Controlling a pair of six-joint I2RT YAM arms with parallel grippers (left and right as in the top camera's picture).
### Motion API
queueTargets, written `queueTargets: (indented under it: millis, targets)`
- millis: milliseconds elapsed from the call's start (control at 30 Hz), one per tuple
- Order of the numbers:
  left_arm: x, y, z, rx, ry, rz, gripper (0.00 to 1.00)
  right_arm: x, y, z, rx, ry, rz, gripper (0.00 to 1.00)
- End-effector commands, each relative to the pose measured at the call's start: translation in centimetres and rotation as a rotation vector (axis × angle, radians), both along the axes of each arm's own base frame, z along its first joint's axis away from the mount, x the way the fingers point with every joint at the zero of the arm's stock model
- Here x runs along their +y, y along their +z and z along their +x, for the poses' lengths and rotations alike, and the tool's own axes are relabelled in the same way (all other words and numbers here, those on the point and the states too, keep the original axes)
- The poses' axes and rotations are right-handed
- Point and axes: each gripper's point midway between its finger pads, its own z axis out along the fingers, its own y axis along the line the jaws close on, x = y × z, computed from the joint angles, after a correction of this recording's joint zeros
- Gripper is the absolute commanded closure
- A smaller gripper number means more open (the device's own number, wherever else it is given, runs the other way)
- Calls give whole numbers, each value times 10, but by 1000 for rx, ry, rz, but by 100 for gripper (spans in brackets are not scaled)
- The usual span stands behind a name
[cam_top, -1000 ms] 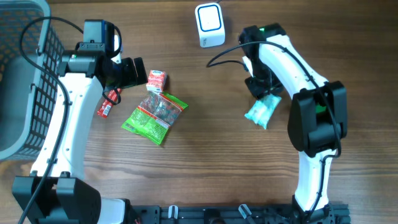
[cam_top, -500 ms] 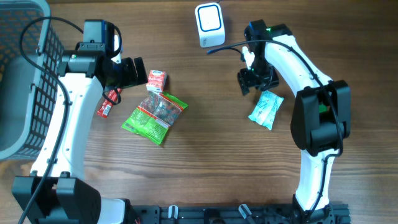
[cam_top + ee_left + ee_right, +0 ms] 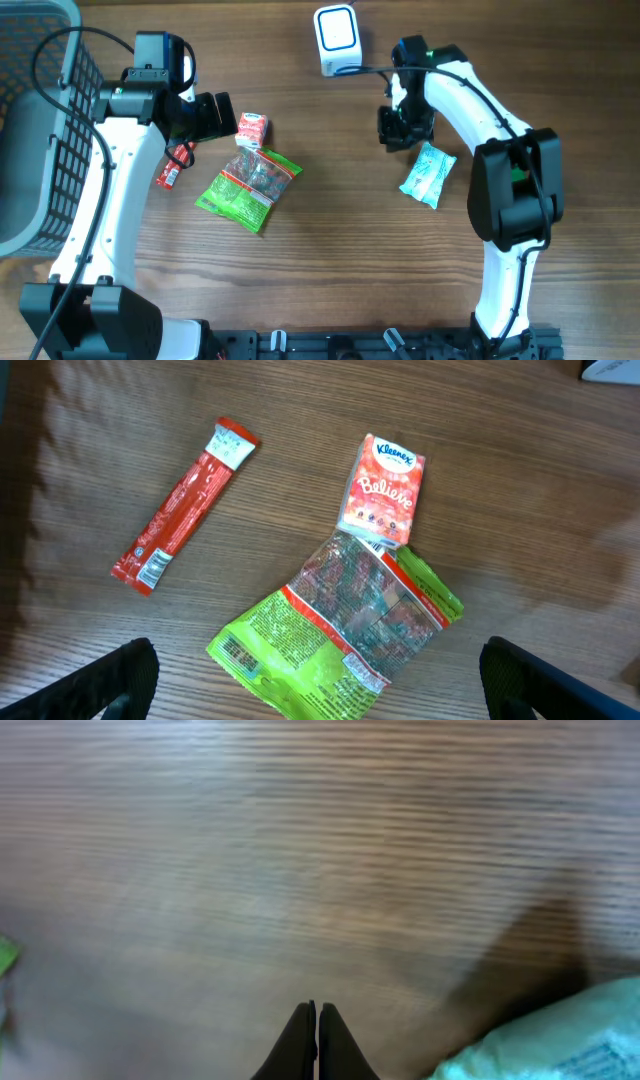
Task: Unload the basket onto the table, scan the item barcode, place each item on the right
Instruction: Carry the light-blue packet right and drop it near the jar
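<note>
Three items lie by my left gripper (image 3: 222,118): a red Kleenex tissue pack (image 3: 252,130) (image 3: 383,490), a green snack bag (image 3: 248,187) (image 3: 340,630) and a red stick packet (image 3: 175,165) (image 3: 183,505). The left gripper (image 3: 320,695) hovers wide open above them, holding nothing. A teal packet (image 3: 429,175) (image 3: 560,1040) lies flat on the table. My right gripper (image 3: 393,133) (image 3: 317,1040) is shut and empty, just up and left of the teal packet. The white barcode scanner (image 3: 337,40) stands at the back centre.
A grey-blue plastic basket (image 3: 40,130) fills the far left of the wooden table (image 3: 330,260). A black cable runs from the right arm towards the scanner.
The right gripper has let go of the teal packet, moved up and left away from it, and closed empty. The packet now lies free on the table. The left arm has not moved.
</note>
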Motion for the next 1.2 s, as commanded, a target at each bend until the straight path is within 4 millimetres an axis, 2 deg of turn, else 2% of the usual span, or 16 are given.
queueTargets:
  millis: [0,133,267,367,567,767,933,1033,1167]
  targets:
    - [1,0,1,-2,3,4,0,-15,-11,-15,31,-70,-85,96]
    - [1,0,1,-2,4,4,0,-35,-20,-34,82,-41,-185,96]
    - [1,0,1,-2,3,4,0,-67,-17,-49,126,-51,-366,96]
    - [1,0,1,-2,3,4,0,-81,-13,-54,141,-45,-440,96]
    - [1,0,1,-2,3,4,0,-91,-10,-57,154,-64,-480,96]
    - [1,0,1,-2,4,4,0,-114,-6,-54,139,-180,-572,96]
    - [1,0,1,-2,4,4,0,-125,-6,-53,141,-216,-580,96]
    - [1,0,1,-2,3,4,0,-134,-5,-52,141,-228,-601,96]
    - [1,0,1,-2,4,4,0,-134,-6,-53,155,-159,-571,95]
